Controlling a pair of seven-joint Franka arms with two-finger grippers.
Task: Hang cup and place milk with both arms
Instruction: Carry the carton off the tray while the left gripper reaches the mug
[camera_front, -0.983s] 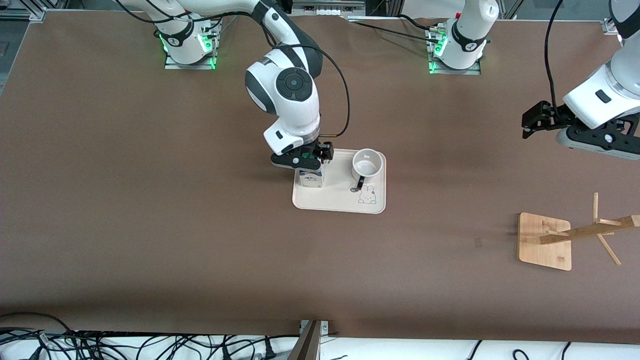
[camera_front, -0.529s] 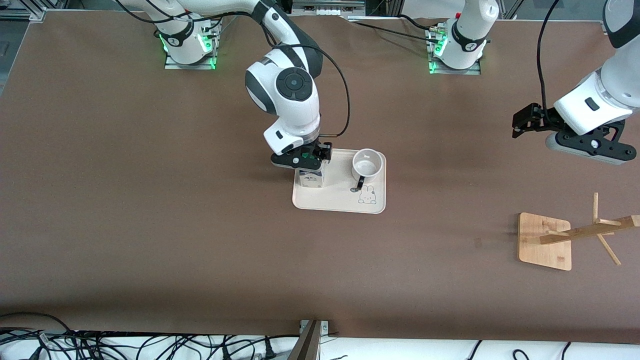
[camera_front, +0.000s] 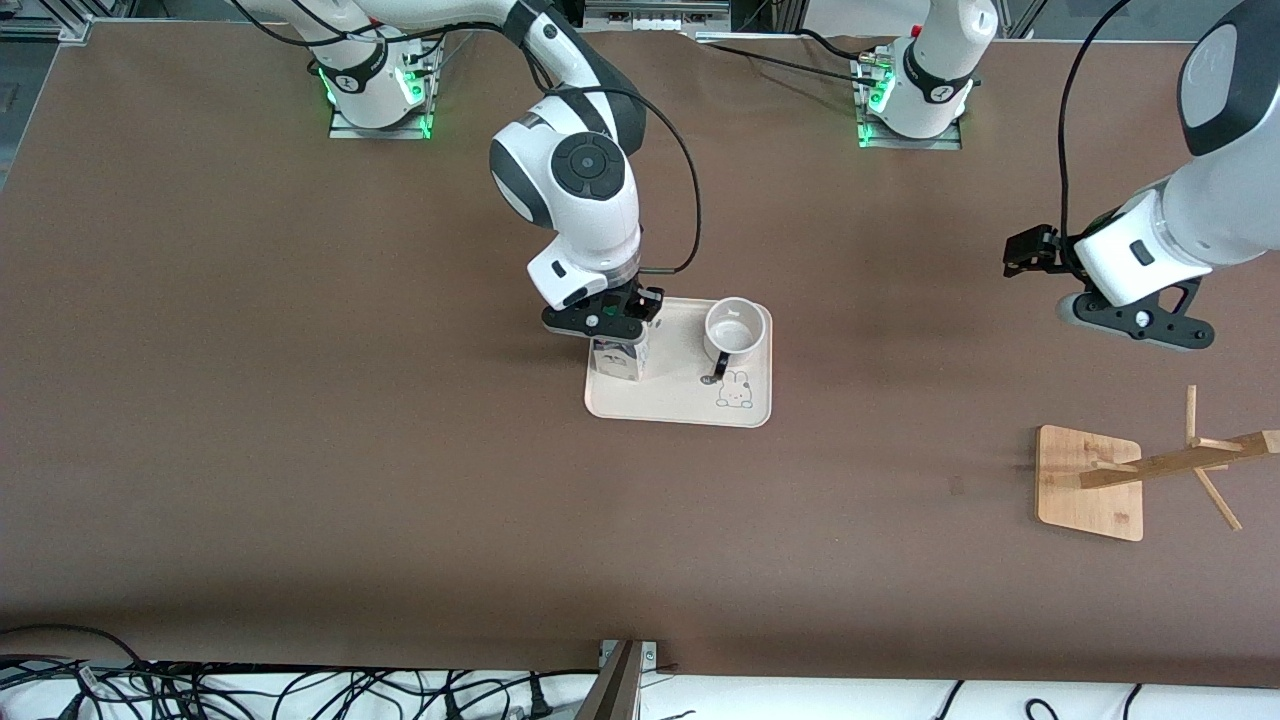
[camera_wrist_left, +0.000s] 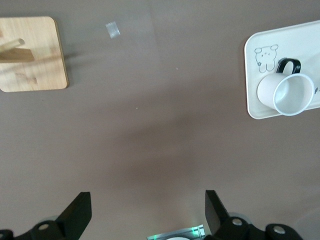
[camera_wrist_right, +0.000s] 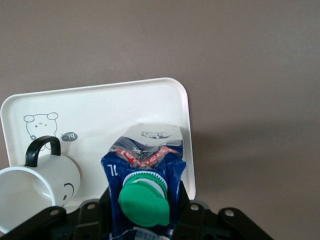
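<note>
The milk (camera_front: 620, 358), a dark-blue and white carton with a green cap (camera_wrist_right: 143, 202), is on the white tray (camera_front: 680, 408), at the end toward the right arm. My right gripper (camera_front: 607, 320) is shut on the carton's top (camera_wrist_right: 145, 170). The white cup (camera_front: 735, 330) stands upright on the tray beside the milk, its black handle (camera_front: 716, 372) pointing toward the front camera. It also shows in the right wrist view (camera_wrist_right: 37, 192) and the left wrist view (camera_wrist_left: 285, 92). My left gripper (camera_front: 1028, 250) is open and empty, up over bare table toward the left arm's end (camera_wrist_left: 145, 215).
A wooden cup rack with a square base (camera_front: 1090, 482) and a leaning post with pegs (camera_front: 1180, 462) stands toward the left arm's end, nearer the front camera than the tray. Its base shows in the left wrist view (camera_wrist_left: 30, 55). Cables lie along the table's front edge.
My left arm has swung its gripper toward the tray and a little lower. My right gripper stays on the milk, and the carton now looks slightly tilted.
</note>
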